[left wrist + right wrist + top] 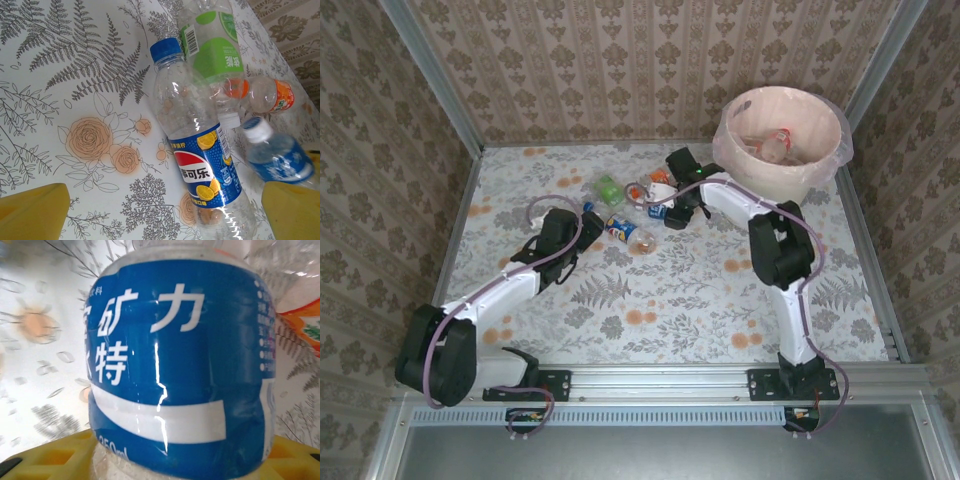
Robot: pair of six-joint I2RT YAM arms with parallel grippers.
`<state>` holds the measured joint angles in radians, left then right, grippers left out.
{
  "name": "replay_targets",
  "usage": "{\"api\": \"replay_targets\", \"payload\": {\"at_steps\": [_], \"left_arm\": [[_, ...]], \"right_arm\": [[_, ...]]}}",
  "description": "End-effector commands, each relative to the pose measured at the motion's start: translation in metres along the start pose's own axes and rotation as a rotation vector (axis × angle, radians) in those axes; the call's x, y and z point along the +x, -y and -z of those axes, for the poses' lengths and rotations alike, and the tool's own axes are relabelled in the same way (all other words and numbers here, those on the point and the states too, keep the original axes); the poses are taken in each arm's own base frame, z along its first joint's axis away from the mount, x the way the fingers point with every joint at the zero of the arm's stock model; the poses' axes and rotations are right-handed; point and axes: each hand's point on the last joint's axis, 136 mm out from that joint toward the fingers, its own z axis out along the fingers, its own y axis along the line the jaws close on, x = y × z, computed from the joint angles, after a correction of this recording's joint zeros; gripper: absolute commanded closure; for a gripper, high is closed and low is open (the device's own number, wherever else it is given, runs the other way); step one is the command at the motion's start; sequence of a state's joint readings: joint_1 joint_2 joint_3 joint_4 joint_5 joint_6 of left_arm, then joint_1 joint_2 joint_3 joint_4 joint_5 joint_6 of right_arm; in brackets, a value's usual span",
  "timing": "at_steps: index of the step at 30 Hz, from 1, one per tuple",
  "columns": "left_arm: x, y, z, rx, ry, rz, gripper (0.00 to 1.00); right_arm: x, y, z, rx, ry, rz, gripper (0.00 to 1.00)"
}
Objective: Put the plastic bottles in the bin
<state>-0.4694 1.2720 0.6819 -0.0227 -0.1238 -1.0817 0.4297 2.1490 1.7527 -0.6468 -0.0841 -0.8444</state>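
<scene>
Floral-patterned table (670, 300): plastic bottles (620, 230) clustered mid-far; bin (790, 178) standing far right corner.

**Bottles clustered mid-tabletop (670, 290), bin (790, 182) at far right**

Four lie close together: a clear, blue-capped cola bottle (200, 165) on its side, a green-labelled bottle (212, 45), a small orange-labelled bottle (265, 95) and a white-capped blue-labelled bottle (277, 157). The upright cream bin, bag-lined, holds discarded bottles (778, 145).

The blue-labelled bottle (175, 365) is cut off above and below, and the tablecloth (35, 325) behind it is blurred.
</scene>
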Motion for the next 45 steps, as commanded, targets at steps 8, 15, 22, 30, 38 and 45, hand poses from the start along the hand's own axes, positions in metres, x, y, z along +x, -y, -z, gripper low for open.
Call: {"api": "replay_targets", "payload": {"at_steps": [8, 15, 22, 30, 38, 45], "left_arm": [[0.000, 0.007, -0.005, 0.017, -0.019, 0.005, 0.00], [0.001, 0.013, -0.006, 0.030, -0.026, 0.000, 0.00], [0.004, 0.018, -0.009, 0.037, -0.036, 0.001, 0.00], [0.010, 0.025, -0.011, 0.052, -0.057, -0.011, 0.00], [0.010, 0.022, -0.008, 0.041, -0.048, -0.013, 0.00], [0.009, 0.021, -0.007, 0.033, -0.044, -0.011, 0.00]], "right_arm": [[-0.046, 0.024, 0.147, 0.218, 0.364, -0.061, 0.52], [-0.044, 0.039, 0.220, 0.305, 0.540, -0.108, 0.52], [-0.029, 0.074, 0.293, 0.400, 0.674, -0.154, 0.52], [0.013, 0.131, 0.333, 0.552, 0.646, -0.275, 0.52], [0.066, 0.174, 0.336, 0.549, 0.594, -0.370, 0.50], [0.112, 0.199, 0.317, 0.581, 0.437, -0.423, 0.49]]}}
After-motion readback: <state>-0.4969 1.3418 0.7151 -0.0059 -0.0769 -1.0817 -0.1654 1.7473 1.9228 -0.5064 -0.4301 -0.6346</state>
